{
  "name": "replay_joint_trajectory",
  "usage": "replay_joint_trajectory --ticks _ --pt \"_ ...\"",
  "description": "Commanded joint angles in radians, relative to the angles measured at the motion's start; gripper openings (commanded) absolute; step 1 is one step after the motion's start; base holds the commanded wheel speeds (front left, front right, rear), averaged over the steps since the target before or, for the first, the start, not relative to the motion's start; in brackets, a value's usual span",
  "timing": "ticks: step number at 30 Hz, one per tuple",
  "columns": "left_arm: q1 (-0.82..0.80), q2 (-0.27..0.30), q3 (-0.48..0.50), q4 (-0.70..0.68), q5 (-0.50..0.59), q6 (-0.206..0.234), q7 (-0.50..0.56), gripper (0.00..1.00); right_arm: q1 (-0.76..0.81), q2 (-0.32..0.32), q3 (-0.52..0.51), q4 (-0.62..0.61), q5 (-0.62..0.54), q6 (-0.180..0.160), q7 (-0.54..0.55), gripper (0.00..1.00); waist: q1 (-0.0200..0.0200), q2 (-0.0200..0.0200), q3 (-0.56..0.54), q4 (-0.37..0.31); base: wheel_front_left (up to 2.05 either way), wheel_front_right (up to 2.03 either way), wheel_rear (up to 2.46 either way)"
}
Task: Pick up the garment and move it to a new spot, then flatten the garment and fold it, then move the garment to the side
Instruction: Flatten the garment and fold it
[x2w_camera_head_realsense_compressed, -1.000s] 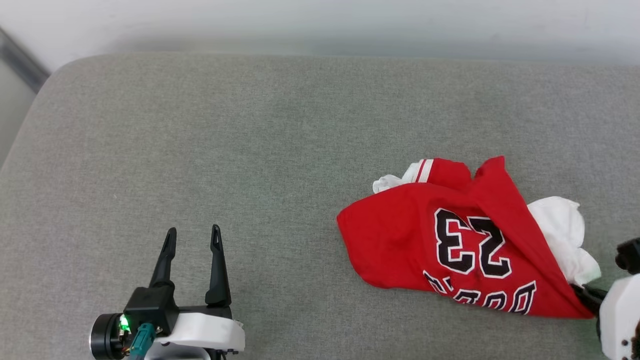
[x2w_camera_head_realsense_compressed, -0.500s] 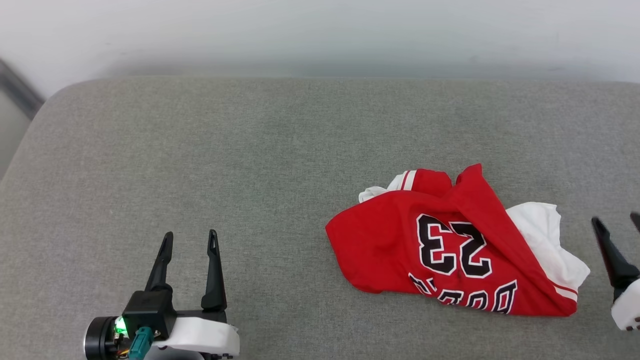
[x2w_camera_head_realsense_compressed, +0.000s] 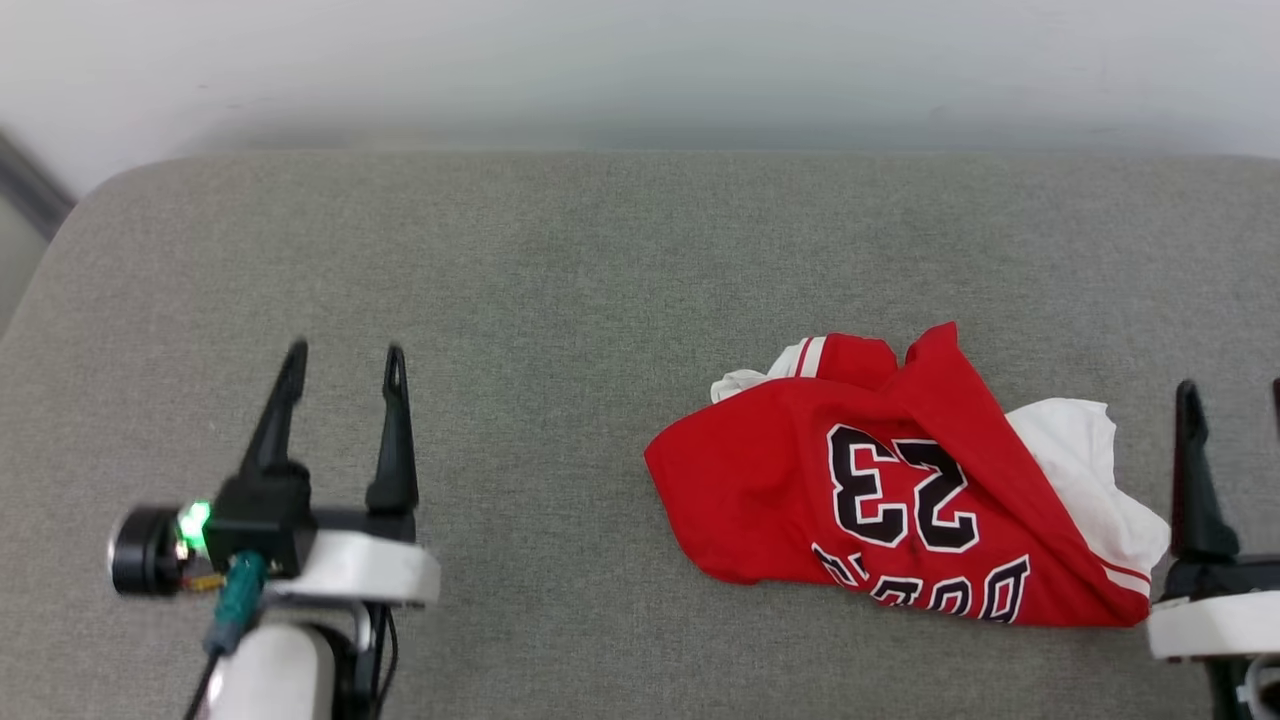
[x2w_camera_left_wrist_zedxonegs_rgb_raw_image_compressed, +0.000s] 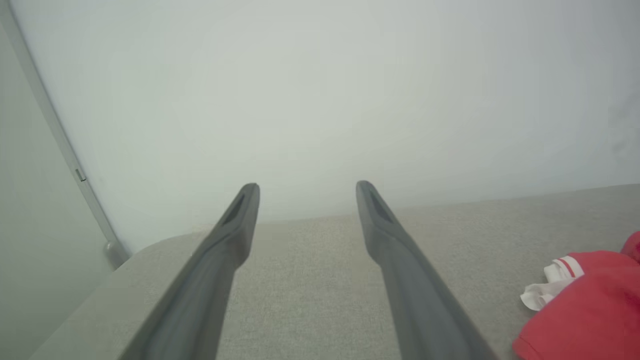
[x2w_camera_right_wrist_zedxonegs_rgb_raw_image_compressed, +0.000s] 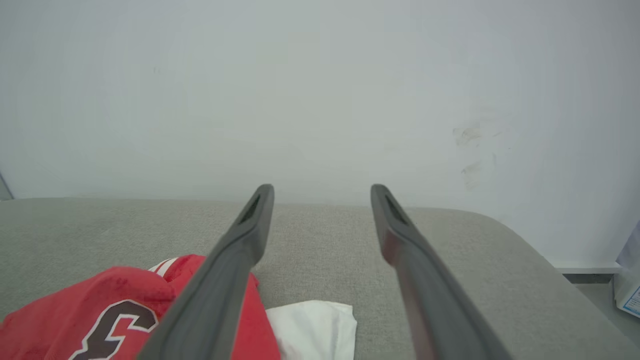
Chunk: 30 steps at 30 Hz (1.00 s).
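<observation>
On right half of grey woven padded surface: crumpled red jersey, white lining showing, striped trim, black white-outlined "23" upside down, lettering beneath cut off by fold. Left tool spread, empty, well apart. Right tool spread, empty, just beside jersey's white edge.

Right pincer has let go of the garment

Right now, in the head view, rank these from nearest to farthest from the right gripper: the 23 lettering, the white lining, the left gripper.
1. white lining, just left of the right gripper.
2. 23 lettering, middle of the garment.
3. left gripper, far left over the cushion.
</observation>
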Motion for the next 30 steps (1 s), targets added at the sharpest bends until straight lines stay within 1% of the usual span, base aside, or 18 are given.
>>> replay_joint_trajectory --ticks 1,6,10,13,16,19,23,27,30 --pt "-0.05 0.015 -0.002 -0.003 0.01 -0.014 -0.003 1.0 0.018 0.018 0.005 -0.006 -0.011 0.0 -0.006 1.0 0.0 0.0 0.004 0.0 0.0 0.0 0.0" --pt "-0.229 0.051 -0.019 0.028 -0.002 -0.069 -0.003 1.0 0.03 0.059 0.005 -0.022 -0.018 0.0 -0.021 1.0 0.0 0.0 0.025 -0.003 0.0 0.0 0.0" --pt "-0.386 0.095 -0.071 0.123 0.0 -0.104 -0.002 1.0 0.032 0.081 0.019 -0.041 -0.025 0.0 -0.027 1.0 0.0 0.0 0.051 -0.015 0.0 0.0 0.0" --pt "-0.47 0.113 -0.108 0.183 -0.016 -0.116 0.02 1.0 0.029 0.09 0.028 -0.055 -0.027 0.0 -0.027 1.0 0.0 0.0 0.066 -0.024 0.0 0.0 0.0" --pt "-0.602 0.14 -0.176 0.258 -0.064 -0.123 0.088 1.0 0.011 0.099 0.039 -0.081 -0.034 0.0 -0.028 1.0 0.0 0.0 0.095 -0.043 0.0 0.0 0.0" --pt "-0.719 0.173 -0.309 0.317 -0.149 -0.123 0.187 1.0 -0.002 0.106 0.053 -0.103 -0.041 0.0 -0.027 1.0 0.0 0.0 0.125 -0.064 0.0 0.0 0.0" --pt "-0.864 0.232 -0.497 0.36 -0.302 -0.122 0.349 1.0 -0.026 0.11 0.071 -0.128 -0.055 0.0 -0.027 1.0 0.0 0.0 0.167 -0.091 0.0 0.0 0.0" --pt "-0.982 0.275 -0.681 0.367 -0.498 -0.123 0.522 1.0 -0.039 0.112 0.082 -0.148 -0.069 0.0 -0.027 1.0 0.0 0.0 0.204 -0.112 0.0 0.0 0.0" --pt "-1.063 0.313 -0.819 0.357 -0.616 -0.123 0.647 1.0 -0.055 0.115 0.089 -0.158 -0.076 0.0 -0.027 1.0 0.0 0.0 0.232 -0.127 0.0 0.0 0.0"
